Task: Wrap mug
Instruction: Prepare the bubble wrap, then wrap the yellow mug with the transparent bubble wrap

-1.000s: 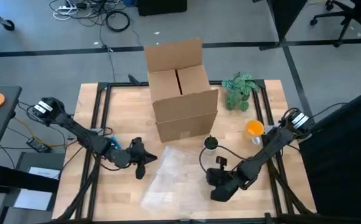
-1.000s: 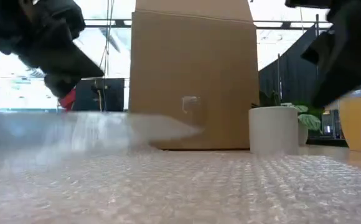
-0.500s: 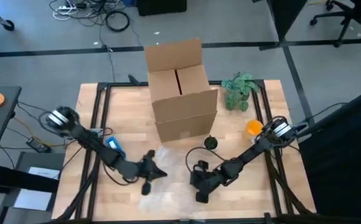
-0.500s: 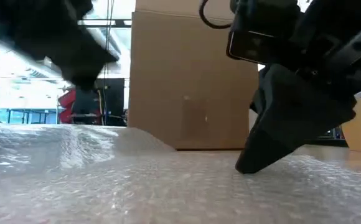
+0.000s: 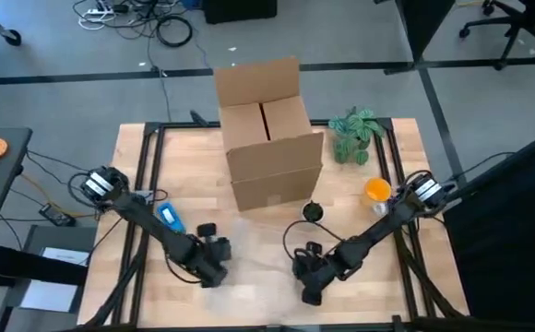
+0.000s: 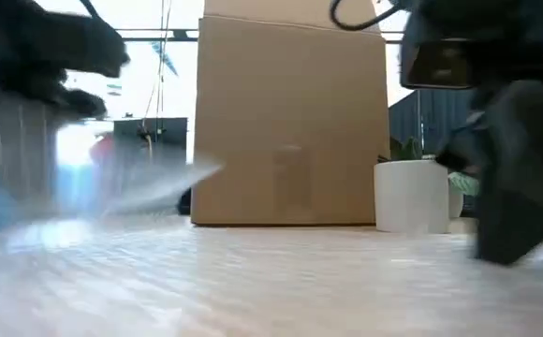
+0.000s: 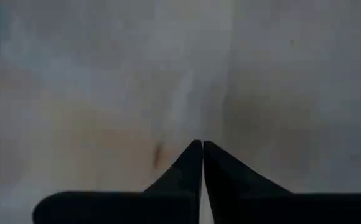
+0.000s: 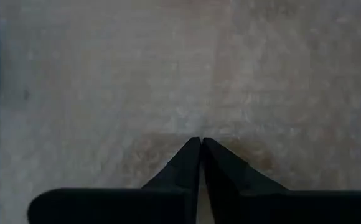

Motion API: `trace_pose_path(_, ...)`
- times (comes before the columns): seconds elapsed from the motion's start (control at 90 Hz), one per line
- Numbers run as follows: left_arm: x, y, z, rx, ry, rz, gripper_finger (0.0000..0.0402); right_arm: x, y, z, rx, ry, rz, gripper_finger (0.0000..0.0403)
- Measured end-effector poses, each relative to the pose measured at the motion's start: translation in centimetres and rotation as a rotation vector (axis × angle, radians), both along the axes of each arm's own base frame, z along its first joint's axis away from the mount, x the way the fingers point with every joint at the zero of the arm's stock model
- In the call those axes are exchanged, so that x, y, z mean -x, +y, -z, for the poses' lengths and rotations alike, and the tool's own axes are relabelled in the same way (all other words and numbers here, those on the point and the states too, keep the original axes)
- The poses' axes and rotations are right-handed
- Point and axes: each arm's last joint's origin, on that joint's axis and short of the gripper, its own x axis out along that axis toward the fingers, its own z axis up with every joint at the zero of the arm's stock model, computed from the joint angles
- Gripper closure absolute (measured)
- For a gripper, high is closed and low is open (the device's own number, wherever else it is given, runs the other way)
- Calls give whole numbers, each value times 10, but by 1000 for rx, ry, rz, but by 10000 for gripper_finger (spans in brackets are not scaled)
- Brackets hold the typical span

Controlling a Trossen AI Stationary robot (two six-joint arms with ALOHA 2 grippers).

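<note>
A: From above, both arms reach low over the bubble wrap (image 5: 258,277), left gripper (image 5: 214,273) and right gripper (image 5: 310,291) near its opposite edges. The mug (image 5: 313,212) stands beside the cardboard box (image 5: 269,138), off the sheet.

B: Low view?

A: Mug (image 6: 411,196) upright, clear of the wrap.

B: Wrists?

A: Each arm's fingers pressed together, tips on the wrap. Likely positioning the sheet; next, the mug needs setting onto it.

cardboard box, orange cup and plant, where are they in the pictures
cardboard box (image 5: 277,171), high view, its front wall.
orange cup (image 5: 377,189), high view, its top.
plant (image 5: 355,134), high view, its leaves.
</note>
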Motion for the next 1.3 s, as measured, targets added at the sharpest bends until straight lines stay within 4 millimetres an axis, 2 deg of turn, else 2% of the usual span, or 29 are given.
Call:
trace_pose_path(0.1,20,2,-9,-81,104,-74,401,11,2,-12,2,22,-6,403)
trace_pose_path(0.211,22,-4,-14,-49,35,-102,401,19,0,-26,38,-8,4,403)
trace_pose_path(0.344,2,-23,-17,81,-187,-2,401,17,-3,-39,44,-69,23,403)
trace_pose_path(0.5,-20,-43,-36,193,-439,179,401,18,-8,-43,34,-44,46,403)
trace_pose_path(0.678,-28,-48,-56,145,-500,262,401,33,-23,-83,121,20,143,403)
trace_pose_path(0.811,-31,-49,-65,127,-507,289,401,53,-46,-120,197,100,235,403)
trace_pose_path(0.956,-37,-55,-70,122,-587,349,401,76,-80,-151,238,171,380,403)
trace_pose_path(1.033,-42,-60,-68,114,-618,380,401,90,-101,-163,255,215,474,403)
trace_pose_path(1.156,-46,-58,-54,70,-558,401,401,108,-131,-180,221,294,607,401)
trace_pose_path(1.3,-46,-52,-45,29,-485,377,401,118,-158,-190,128,325,636,382)
